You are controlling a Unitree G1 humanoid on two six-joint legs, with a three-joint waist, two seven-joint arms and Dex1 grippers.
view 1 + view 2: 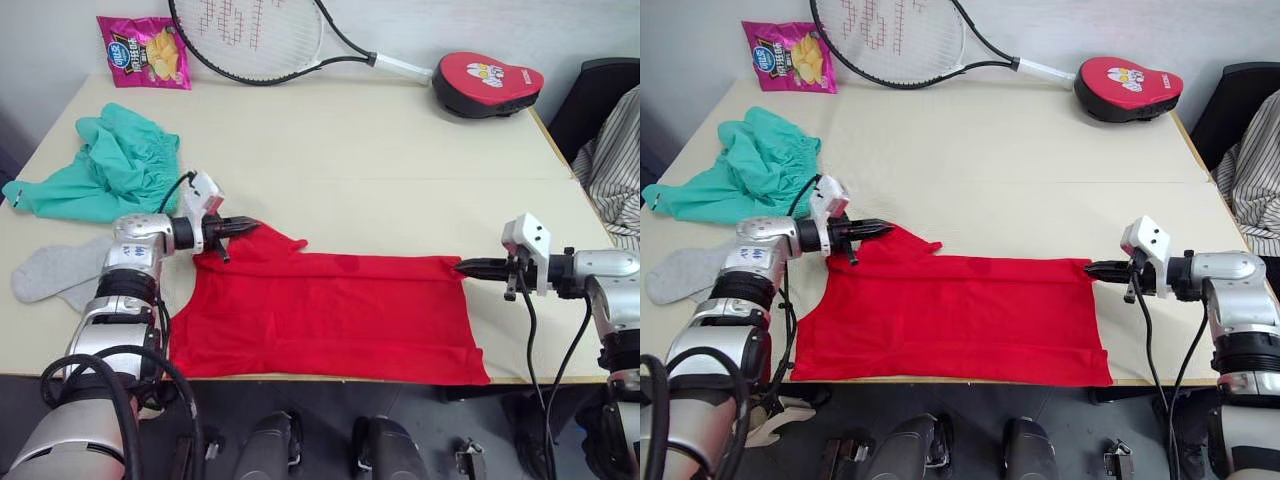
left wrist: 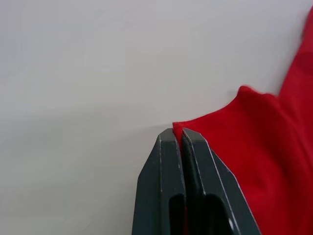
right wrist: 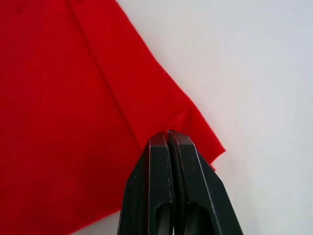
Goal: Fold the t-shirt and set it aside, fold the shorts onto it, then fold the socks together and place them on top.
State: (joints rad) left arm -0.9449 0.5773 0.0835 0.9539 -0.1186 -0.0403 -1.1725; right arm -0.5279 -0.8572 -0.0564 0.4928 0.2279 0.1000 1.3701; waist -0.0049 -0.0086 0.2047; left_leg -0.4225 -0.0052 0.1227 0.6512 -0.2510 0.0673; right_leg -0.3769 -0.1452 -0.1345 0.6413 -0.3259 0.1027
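A pale table stands against a light wall, and I reach over its near edge with both arms. The t-shirt lies spread along that near edge, folded lengthwise into a long red band, its lower edge right at the table's lip.

My left gripper is at the shirt's left far corner; its jaws are pressed together with a bit of red cloth pinched between the tips, as the left wrist view shows. My right gripper is at the shirt's right far corner, jaws likewise closed tight, tips on the cloth's corner; the right wrist view shows red fabric under and around them, with a crease running away from the tips.

The shorts sit in a crumpled teal heap on the left part of the table, beyond my left arm, apart from the shirt. The socks lie flat at the left edge, nearer than the shorts, just beside my left forearm.

Along the far edge are a pink snack bag, a racket leaning at the wall, and a red padded case at its handle end.
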